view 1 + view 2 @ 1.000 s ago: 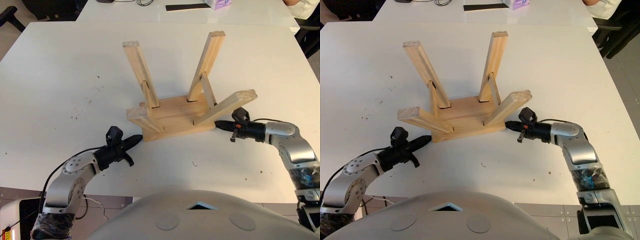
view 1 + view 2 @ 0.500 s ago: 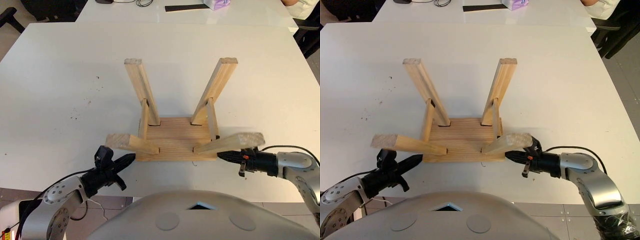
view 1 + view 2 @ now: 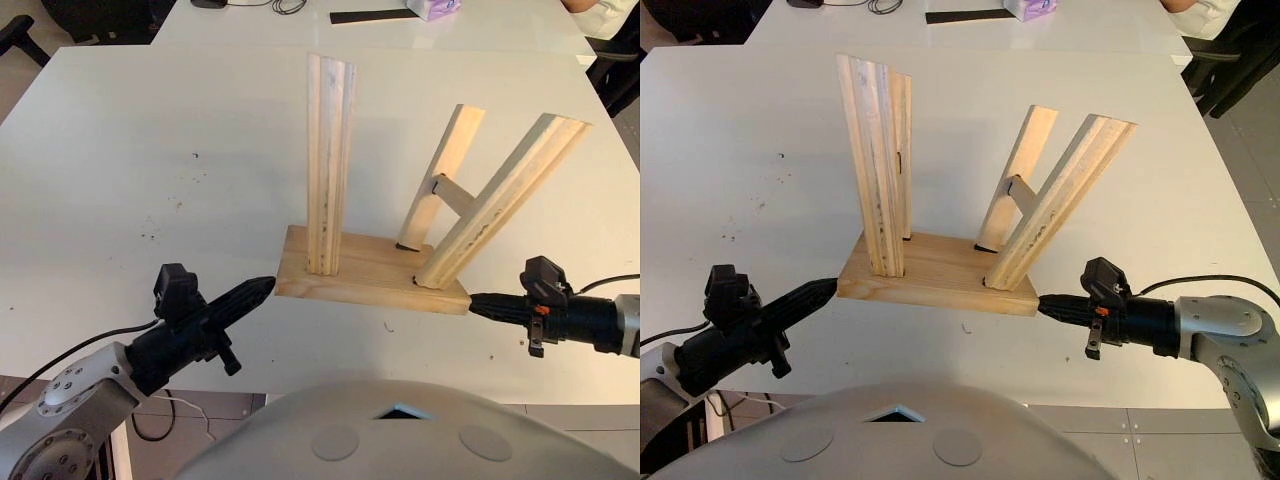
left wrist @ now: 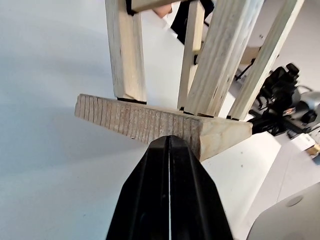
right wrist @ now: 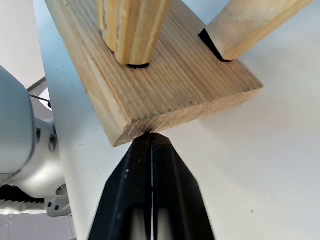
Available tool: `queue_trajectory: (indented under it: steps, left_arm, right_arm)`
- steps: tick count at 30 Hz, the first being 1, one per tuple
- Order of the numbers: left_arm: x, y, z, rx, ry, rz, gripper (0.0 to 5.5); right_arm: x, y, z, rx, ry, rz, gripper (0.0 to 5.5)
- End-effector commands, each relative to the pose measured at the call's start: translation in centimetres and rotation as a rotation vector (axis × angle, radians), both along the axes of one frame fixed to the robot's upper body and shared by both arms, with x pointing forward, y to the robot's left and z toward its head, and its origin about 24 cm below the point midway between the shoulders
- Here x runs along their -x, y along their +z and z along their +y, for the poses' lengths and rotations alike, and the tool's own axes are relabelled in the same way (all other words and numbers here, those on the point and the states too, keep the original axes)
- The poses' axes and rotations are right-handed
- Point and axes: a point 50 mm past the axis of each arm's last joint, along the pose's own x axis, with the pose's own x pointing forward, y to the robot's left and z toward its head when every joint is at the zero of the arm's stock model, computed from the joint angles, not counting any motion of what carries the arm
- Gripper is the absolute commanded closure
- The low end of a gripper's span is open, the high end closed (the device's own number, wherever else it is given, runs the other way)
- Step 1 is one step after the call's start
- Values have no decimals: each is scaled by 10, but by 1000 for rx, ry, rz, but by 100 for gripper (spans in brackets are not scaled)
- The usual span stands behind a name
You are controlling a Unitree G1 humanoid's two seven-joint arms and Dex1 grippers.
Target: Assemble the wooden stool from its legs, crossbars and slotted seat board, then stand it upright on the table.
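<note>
**Stool [image 3: 350,270] upside down, pinned end to end**

Our left gripper [image 3: 262,288], fingers pressed together, touches the left end of the seat board [image 3: 930,280]. Our right gripper [image 3: 478,302], likewise closed, touches the right end. The legs [image 3: 328,160] point up, towards the far edge of the table [image 3: 150,130].

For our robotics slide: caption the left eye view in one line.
Left gripper and right gripper, both shut, touch the seat board's ends; legs point up.

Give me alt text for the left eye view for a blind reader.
A wooden stool is upside down over a white table, legs pointing up. The shut left gripper and right gripper press their tips against opposite ends of its seat board.
</note>
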Motion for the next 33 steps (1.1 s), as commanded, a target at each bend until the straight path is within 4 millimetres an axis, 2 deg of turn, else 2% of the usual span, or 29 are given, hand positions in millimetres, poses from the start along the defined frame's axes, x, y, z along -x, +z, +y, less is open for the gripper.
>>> queue_trajectory:
  steps: [1, 10, 14, 17, 21, 26, 33]
  left_arm:
    - [20, 17, -33, 165, -256, 40, 548]
    - [21, 11, -31, 154, -256, 52, 548]
    - [14, 6, -21, 135, -221, 32, 548]
    - [0, 0, -11, 115, -187, 7, 548]
    - [-8, 1, -14, 104, -197, -13, 548]
    - [-14, -5, -19, 97, -199, -9, 548]
    - [-23, -5, -20, 82, -159, -19, 548]
  right_arm:
    - [11, 33, 36, -275, 249, -53, 550]
    - [14, 35, 37, -287, 260, -30, 550]
    - [9, 34, 37, -281, 253, -44, 550]
    - [2, 33, 36, -274, 241, -64, 550]
    - [-6, 37, 35, -278, 229, -81, 550]
    - [-18, 26, 29, -250, 172, -79, 550]
    - [-20, 19, 24, -238, 137, -74, 550]
